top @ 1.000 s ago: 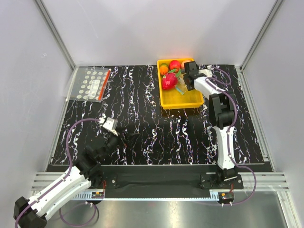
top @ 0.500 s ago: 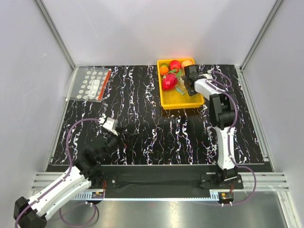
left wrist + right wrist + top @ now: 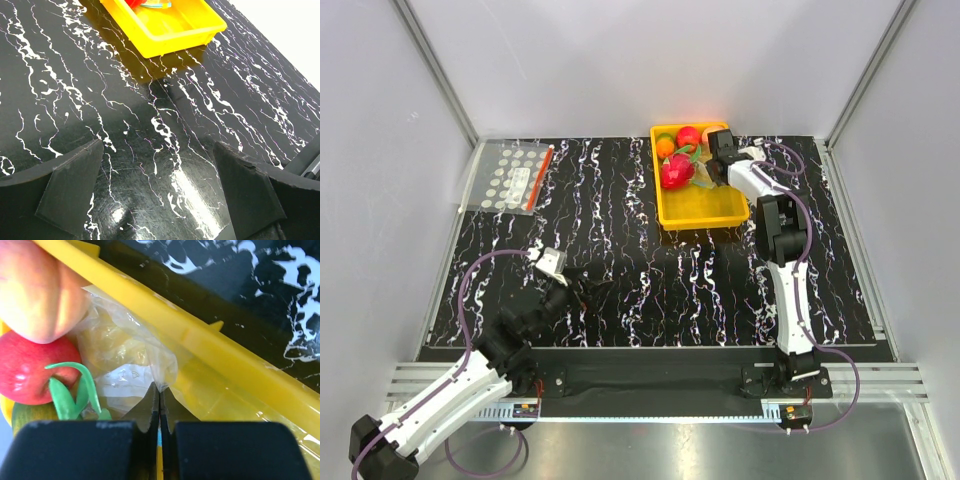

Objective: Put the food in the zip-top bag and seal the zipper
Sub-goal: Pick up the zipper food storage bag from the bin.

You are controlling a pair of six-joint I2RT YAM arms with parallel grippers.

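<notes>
**Early stage of the bagging task.** The right gripper (image 3: 159, 399) is clenched on a fold of the clear plastic zip-top bag (image 3: 125, 352). The bag lies crumpled inside the yellow plastic tray (image 3: 210, 347) at the far right of the black marbled table (image 3: 620, 250). The glossy toy fruits, among them a peach-orange fruit (image 3: 35, 290) and a red fruit (image 3: 22, 370), sit loose in the tray beside the bag. None appears to be inside it. The left gripper (image 3: 160, 192) hangs released over the near left, grasping nothing. Filling and sealing are both left to do, and the zipper is not clearly visible.
</notes>
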